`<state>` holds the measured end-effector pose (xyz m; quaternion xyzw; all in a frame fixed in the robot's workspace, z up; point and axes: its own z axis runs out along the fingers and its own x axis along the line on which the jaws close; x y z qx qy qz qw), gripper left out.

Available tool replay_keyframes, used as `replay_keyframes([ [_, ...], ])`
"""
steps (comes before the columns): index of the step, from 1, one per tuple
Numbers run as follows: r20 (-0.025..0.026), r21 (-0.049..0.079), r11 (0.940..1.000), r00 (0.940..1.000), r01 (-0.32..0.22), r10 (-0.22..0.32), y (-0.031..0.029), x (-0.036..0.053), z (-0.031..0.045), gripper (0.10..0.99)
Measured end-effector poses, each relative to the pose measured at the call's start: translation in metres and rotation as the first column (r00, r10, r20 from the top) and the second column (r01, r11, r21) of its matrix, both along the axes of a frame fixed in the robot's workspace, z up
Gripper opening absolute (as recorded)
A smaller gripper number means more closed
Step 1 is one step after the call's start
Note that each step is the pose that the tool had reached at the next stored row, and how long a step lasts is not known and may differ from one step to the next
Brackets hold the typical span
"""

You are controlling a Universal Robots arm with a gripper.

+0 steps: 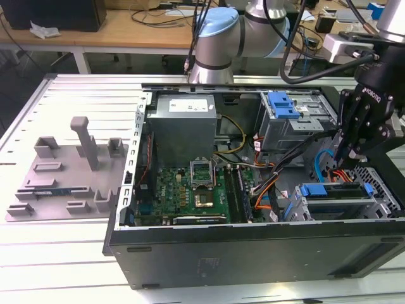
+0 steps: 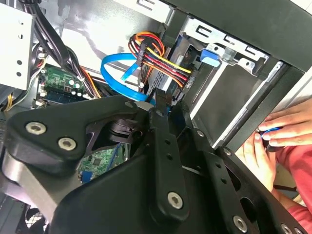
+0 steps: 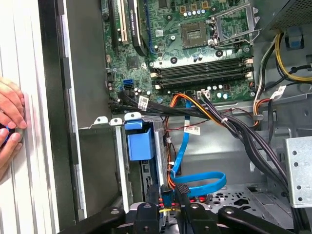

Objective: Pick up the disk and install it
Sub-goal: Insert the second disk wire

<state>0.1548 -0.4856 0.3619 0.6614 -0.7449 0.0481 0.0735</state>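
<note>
The disk (image 1: 335, 192) sits in the drive cage at the front corner of the open computer case (image 1: 253, 247), blue bracket edge up, its label hidden. The hand (image 1: 350, 152) hangs just above its rear among cables; whether its fingers grip anything I cannot tell. A person's hand (image 2: 280, 131) rests outside the case wall on the desk (image 1: 76, 95)
</note>
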Motion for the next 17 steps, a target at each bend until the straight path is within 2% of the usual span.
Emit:
replay_keyframes([
  [2, 0.0000, 0.001, 1.0000, 1.0000, 0.001, -0.001, 0.0000, 0.0000, -0.0002, 0.275],
  [3, 0.0000, 0.001, 1.0000, 1.0000, 0.001, -0.001, 0.0001, 0.0000, -0.0002, 0.192],
  [5, 0.0000, 0.001, 1.0000, 1.0000, 0.001, -0.001, 0.0001, 0.0000, -0.0002, 0.161],
  [13, 0.0004, 0.003, 1.0000, 1.0000, 0.002, -0.002, -0.0003, -0.0007, 0.0000, 0.161],
  [16, 0.0165, 0.004, 1.0000, 0.9999, 0.001, -0.001, -0.0012, -0.0058, 0.0009, 0.161],
  [17, 0.0348, 0.006, 1.0000, 0.9994, 0.001, -0.001, -0.0018, -0.0086, 0.0011, 0.161],
])
